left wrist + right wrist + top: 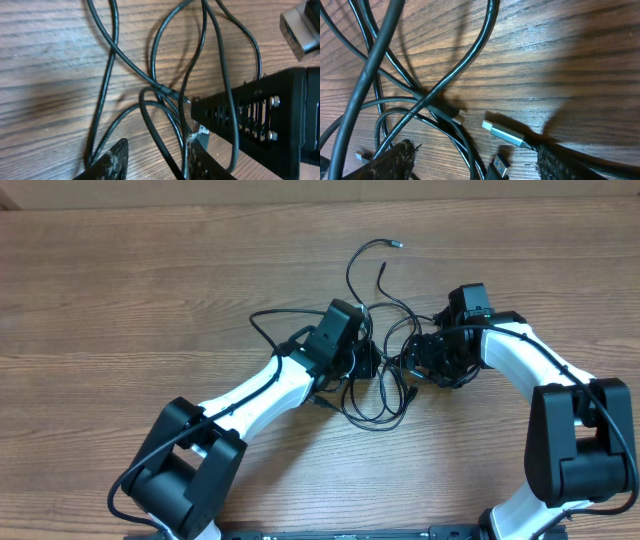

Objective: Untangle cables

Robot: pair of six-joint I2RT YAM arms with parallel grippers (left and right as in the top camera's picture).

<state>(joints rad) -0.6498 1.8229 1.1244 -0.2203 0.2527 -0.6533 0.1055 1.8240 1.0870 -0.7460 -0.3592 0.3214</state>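
The cables (375, 370) lie tangled mid-surface (150, 280), with bare wood all around. The left pincer (155, 150) and right pincer (475, 150) both gape astride cords, clamping nothing. From overhead the knot's middle is hidden.

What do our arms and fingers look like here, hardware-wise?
Left arm and right arm match: white link shells, black joint housings, thin black wires routed along them. The fingers are black with a rough, woven-looking texture. No readable markings.
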